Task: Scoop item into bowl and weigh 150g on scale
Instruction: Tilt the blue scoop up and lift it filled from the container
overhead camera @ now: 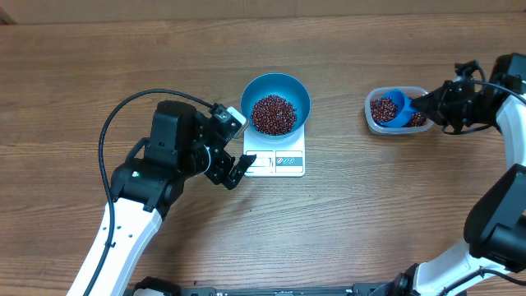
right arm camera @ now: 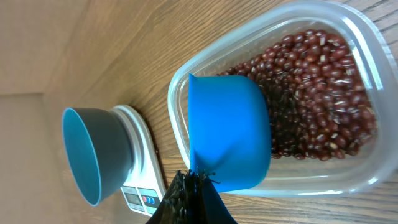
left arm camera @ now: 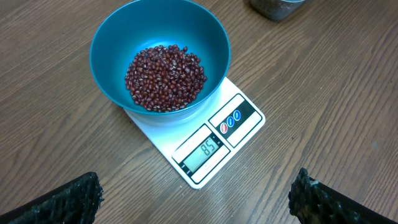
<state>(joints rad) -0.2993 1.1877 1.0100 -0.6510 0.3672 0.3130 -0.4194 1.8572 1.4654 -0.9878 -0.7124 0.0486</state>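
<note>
- Looked down on a brown wood-grain tabletop (overhead camera: 370, 214), bare apart from the task's things.
- Found the blue bowl (overhead camera: 253, 92) sitting on the white scale (overhead camera: 279, 162) near the middle, with a heap of beans (overhead camera: 273, 113) inside it.
- Placed the left pincer (overhead camera: 240, 141) just beside the scale, spread wide and holding nothing.
- Placed the right pincer (overhead camera: 423, 103) well apart from the bowl, pressed together on the handle end of the blue scoop (overhead camera: 397, 107), whose cup sat in the clear tub (overhead camera: 370, 100).
- Judged the coming carry to run from the tub straight across toward the bowl, roughly along the scoop's long axis; nearer arm empty, farther arm holding the tool.
- From the left wrist, showed both fingertips (left arm camera: 68, 199) far apart at the lower corners, with bowl (left arm camera: 112, 50) and scale (left arm camera: 245, 121) ahead between them and the display reading 85, short of the target.
- From the right wrist, showed the scoop (right arm camera: 227, 130) mouth-down toward the tub's beans (right arm camera: 323, 81), clamped at the pincer's dark tip (right arm camera: 193, 199).
- Could not tell how full the scoop was.
- Showed bowl (right arm camera: 93, 149) and scale (right arm camera: 140, 183) beyond the tub's (right arm camera: 348, 25) rim.
</note>
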